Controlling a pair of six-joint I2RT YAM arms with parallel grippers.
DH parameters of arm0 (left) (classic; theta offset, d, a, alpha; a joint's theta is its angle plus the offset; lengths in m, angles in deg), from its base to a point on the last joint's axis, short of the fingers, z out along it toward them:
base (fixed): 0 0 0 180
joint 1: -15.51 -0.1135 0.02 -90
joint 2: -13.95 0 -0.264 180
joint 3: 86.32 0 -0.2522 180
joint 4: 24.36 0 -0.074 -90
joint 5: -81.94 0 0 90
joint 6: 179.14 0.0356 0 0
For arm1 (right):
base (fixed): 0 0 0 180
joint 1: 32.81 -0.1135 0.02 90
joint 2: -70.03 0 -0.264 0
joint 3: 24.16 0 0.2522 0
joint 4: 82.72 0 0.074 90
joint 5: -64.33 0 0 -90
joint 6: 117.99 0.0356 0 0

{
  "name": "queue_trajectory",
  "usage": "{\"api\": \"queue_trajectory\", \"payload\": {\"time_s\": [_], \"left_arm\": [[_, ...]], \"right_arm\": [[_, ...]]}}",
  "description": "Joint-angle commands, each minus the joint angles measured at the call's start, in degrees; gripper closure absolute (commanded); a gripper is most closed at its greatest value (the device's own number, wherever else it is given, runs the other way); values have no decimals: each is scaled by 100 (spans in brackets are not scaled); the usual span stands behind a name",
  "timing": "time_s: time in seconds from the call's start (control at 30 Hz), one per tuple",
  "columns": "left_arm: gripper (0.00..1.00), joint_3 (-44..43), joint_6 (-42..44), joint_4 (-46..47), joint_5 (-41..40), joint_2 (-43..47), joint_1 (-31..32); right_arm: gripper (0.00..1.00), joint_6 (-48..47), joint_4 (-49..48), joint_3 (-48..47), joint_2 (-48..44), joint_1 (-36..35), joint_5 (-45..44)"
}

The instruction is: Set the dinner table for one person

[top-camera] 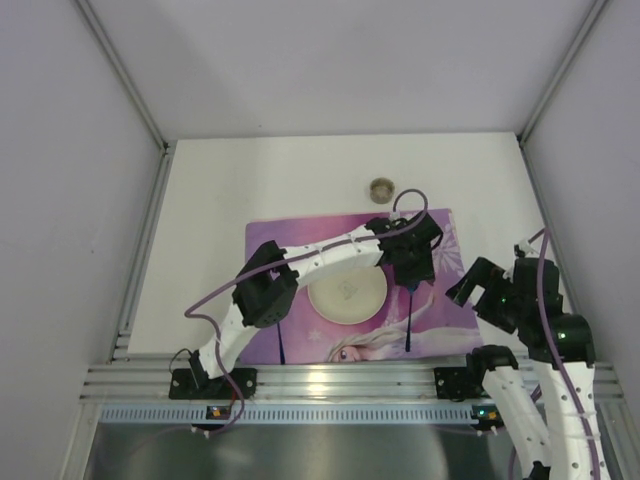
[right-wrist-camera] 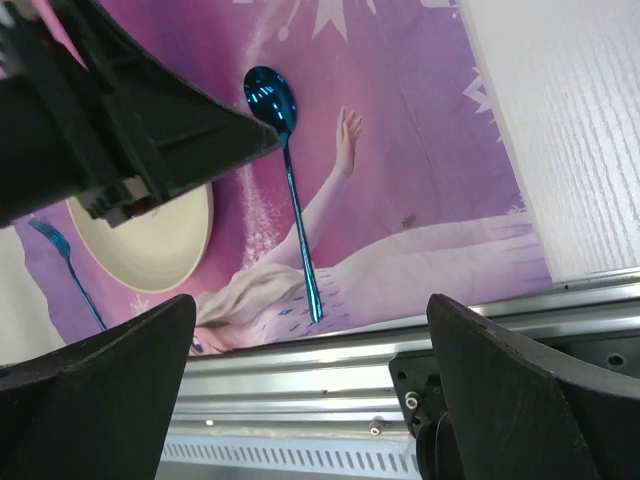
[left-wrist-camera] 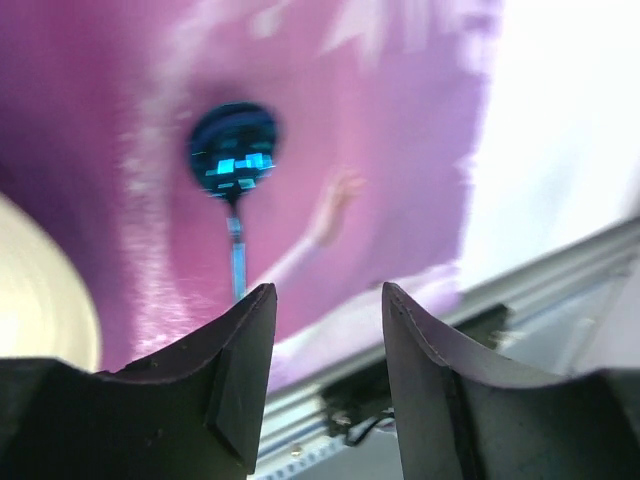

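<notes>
The white dinner table [top-camera: 220, 200] carries a purple placemat [top-camera: 440, 225] with a cream plate [top-camera: 346, 297] in its middle. A blue spoon [top-camera: 409, 318] lies on the mat right of the plate and a blue fork [top-camera: 281, 342] lies left of it. My left gripper [top-camera: 412, 270] hovers over the spoon's bowl [left-wrist-camera: 235, 150], open and empty [left-wrist-camera: 325, 300]. My right gripper [top-camera: 468, 287] is open wide and empty [right-wrist-camera: 310, 300] at the mat's right edge. The right wrist view shows the spoon [right-wrist-camera: 295, 200], the plate [right-wrist-camera: 150, 240] and the fork [right-wrist-camera: 65, 258].
A small round cup [top-camera: 381, 188] stands on the table beyond the mat. A metal rail [top-camera: 340, 380] runs along the near edge. Grey walls enclose the table on three sides. The left arm [top-camera: 300, 265] spans across the mat above the plate.
</notes>
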Motion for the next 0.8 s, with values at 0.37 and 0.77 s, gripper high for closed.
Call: {"api": "queue_trajectory", "payload": {"time_s": [0.37,0.77], "left_arm": [[52,-158,1662,-611,-1845,1778,-1558],[52,2823,2824,-576,-2918,4415,-3106]], "right_arm": [[0,157,-2623,-1027,2601,70,1183],[4,271,-3672,-4796,7734,-272,1273]]}}
